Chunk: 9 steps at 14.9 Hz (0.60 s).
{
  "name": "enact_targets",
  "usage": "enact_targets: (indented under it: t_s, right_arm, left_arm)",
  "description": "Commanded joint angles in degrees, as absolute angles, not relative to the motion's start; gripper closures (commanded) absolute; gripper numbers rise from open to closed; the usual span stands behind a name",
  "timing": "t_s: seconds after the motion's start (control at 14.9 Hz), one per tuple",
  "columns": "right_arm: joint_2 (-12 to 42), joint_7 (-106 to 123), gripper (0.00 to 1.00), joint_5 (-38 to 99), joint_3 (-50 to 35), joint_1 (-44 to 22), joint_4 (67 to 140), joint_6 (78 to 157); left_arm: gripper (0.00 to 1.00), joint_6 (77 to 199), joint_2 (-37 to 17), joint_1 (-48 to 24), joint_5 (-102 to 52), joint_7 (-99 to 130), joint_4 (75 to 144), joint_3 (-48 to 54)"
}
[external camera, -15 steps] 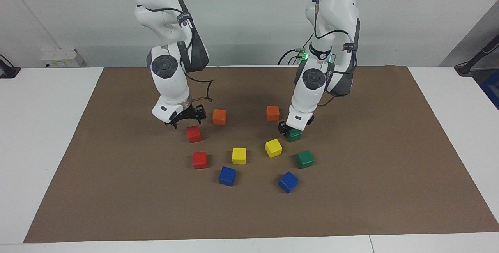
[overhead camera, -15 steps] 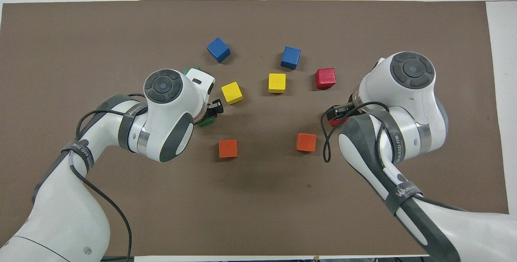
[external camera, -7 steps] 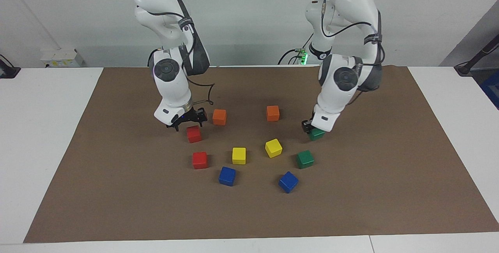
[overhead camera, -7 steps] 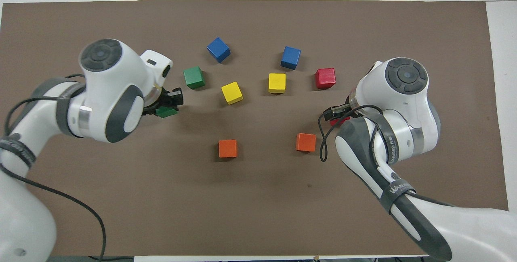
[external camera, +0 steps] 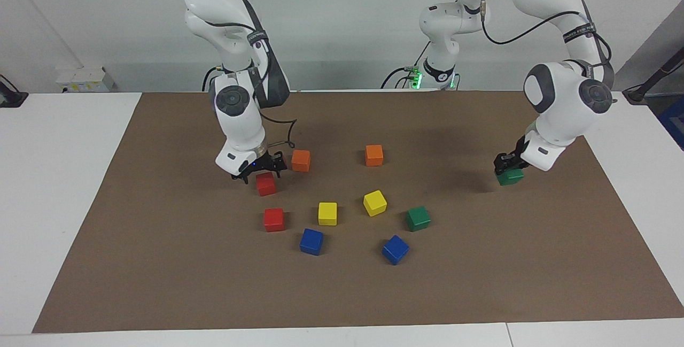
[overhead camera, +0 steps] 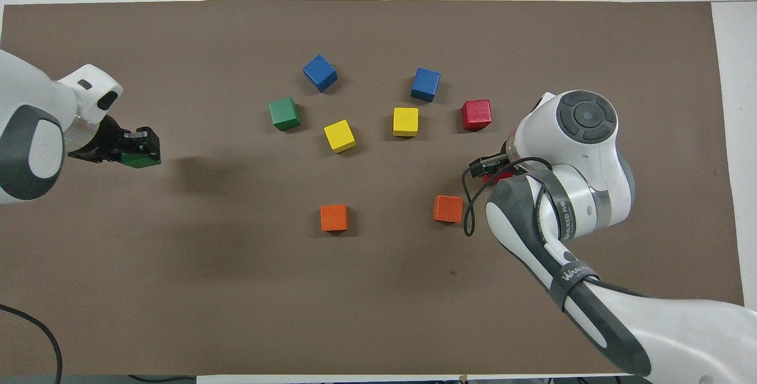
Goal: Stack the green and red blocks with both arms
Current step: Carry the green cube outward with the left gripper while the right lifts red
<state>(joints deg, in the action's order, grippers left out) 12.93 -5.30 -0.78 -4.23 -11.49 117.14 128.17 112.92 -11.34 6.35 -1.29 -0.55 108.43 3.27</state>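
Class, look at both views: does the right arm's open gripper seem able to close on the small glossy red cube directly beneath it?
Probably yes: the right gripper hangs open over the red cube, and the orange cube beside it stands clear.

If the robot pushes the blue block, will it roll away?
Probably not: the blue block is a cube resting flat on the brown mat, so it would likely slide. Its glossy faces may be a bit slippery for fingers.

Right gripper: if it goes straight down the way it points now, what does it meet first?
Most likely the red block directly under the open right gripper, which hangs just above it beside an orange block.
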Motion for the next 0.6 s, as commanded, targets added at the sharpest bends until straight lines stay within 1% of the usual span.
enact_targets:
  t_s: [0.0, 0.54]
  right_arm:
    - [13.9, -6.1, 0.00, -0.1, -4.3, -11.7, 117.8, 130.3]
    - [14.2, -5.9, 0.00, -0.1, -4.3, -11.6, 119.4, 132.9]
  left_arm:
    - [1.00, 115.4, -10.6, 7.6, -1.5, -2.6, 110.4, 3.9]
    - [1.00, 121.1, -13.0, 7.0, -1.5, -2.9, 110.6, 3.9]
